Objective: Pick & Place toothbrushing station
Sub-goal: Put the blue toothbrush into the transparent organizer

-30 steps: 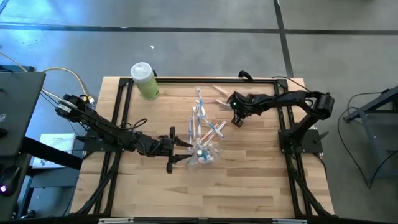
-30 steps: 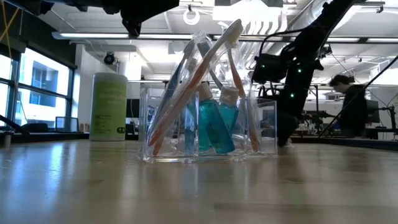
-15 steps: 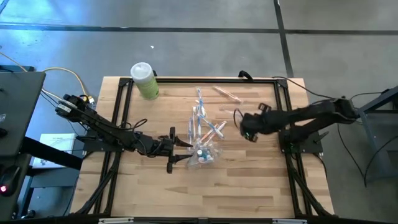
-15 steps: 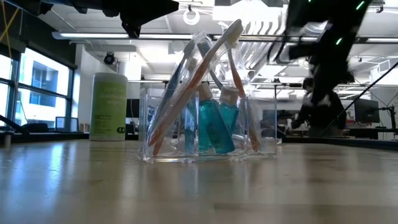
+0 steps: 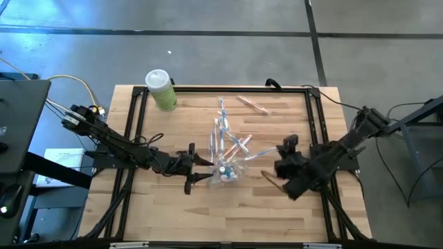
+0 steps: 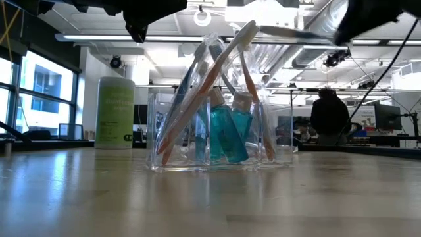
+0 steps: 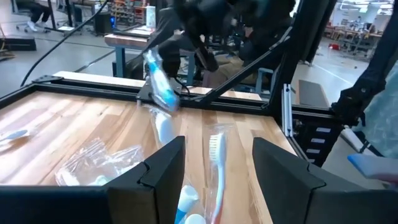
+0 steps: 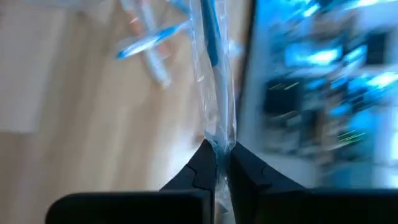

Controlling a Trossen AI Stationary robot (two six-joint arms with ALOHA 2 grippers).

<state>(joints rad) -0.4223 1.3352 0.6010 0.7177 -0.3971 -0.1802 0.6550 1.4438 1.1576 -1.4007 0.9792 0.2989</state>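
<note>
- the clear plastic holder [image 5: 227,168] stood near the middle of the wooden table [image 5: 159,207], upright in the low view, packed with leaning toothbrushes [image 6: 217,72] and 2 teal bottles [image 6: 228,131].
- the left gripper [image 5: 202,168] sat just beside the holder on its left side, fingers [image 7: 163,168] spread apart, nothing between them; the holder's contents showed past them in the left wrist view.
- the right gripper [image 5: 280,166] was pinched tight on a wrapped toothbrush [image 8: 214,81], holding it by one end; it was right of the holder, above the table.
- 1 more wrapped, orange-toned toothbrush [image 5: 252,104] lay flat near the far edge, well apart from the holder.
- a light-green bottle [image 5: 160,89] with white cap stood at the far left corner.
- a person [image 6: 331,118] was in the room behind.
</note>
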